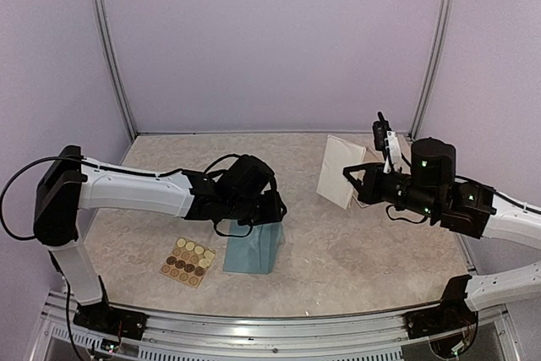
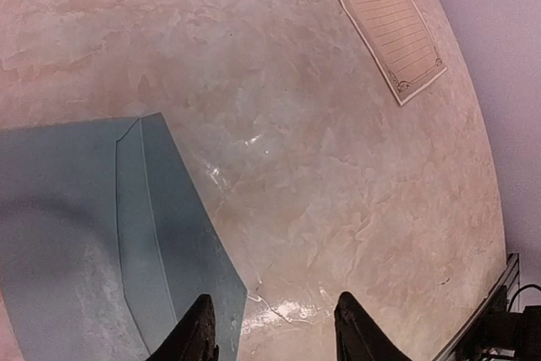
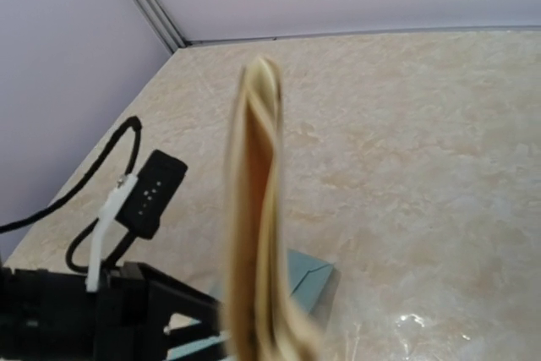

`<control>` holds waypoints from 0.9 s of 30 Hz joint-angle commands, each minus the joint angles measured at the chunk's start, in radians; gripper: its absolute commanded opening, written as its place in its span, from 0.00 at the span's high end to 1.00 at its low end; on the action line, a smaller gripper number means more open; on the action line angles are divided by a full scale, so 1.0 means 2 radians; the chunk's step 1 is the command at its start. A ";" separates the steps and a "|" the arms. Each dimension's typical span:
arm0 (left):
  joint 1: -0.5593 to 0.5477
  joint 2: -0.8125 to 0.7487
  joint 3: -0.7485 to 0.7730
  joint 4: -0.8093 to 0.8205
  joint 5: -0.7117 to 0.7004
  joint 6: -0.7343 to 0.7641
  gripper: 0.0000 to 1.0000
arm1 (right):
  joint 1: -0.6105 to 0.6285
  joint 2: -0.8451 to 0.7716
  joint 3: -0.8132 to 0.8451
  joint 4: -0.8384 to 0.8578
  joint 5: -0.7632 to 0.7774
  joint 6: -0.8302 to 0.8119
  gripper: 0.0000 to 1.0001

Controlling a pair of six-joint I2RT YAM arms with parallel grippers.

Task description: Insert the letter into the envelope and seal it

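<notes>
- Far left on the surface (image 1: pixel 380 251) lies a tan sticker sheet (image 1: pixel 188 261) of round seals, apparently untouched. I judge that sealing has not begun.
- Just right of it, the teal envelope (image 1: pixel 254 248) lies flat near the front middle. Nothing cream shows inside it or on it, so it looks empty. A strip along its right side may be the flap folded out, but I cannot say for certain.
- The left tool (image 2: pixel 275 331) hangs right over the envelope's right-hand edge. Its jaws stand moderately apart with nothing between them but bare surface. One finger overlaps the envelope's border in the left wrist view, the other is off to the side of it. Whether that finger touches the paper I cannot tell.
- Further right and well apart from the envelope is the cream letter (image 1: pixel 338 171). The right wrist view shows it edge-on as a folded sheet, raised clear of the surface.
- The right tool (image 1: pixel 353 179) is clamped on the letter and points left, toward the envelope.
- Progress, as I read it: the letter is folded and picked up. Opening the envelope, sliding the letter in, closing the flap and sticking on a seal all remain.
</notes>
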 commanded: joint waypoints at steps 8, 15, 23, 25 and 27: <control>0.038 -0.092 -0.103 0.050 -0.006 0.024 0.40 | -0.003 0.041 0.019 -0.017 -0.049 0.014 1.00; 0.090 -0.121 -0.169 0.080 0.018 0.043 0.43 | -0.003 0.139 0.061 -0.008 -0.123 0.028 1.00; 0.150 -0.094 -0.201 0.130 0.073 0.057 0.44 | -0.004 0.250 0.120 -0.013 -0.179 0.056 1.00; 0.154 -0.085 -0.203 0.143 0.082 0.061 0.45 | -0.003 0.270 0.129 -0.009 -0.190 0.066 1.00; 0.155 -0.073 -0.198 0.145 0.099 0.067 0.46 | -0.004 0.286 0.134 -0.004 -0.200 0.077 1.00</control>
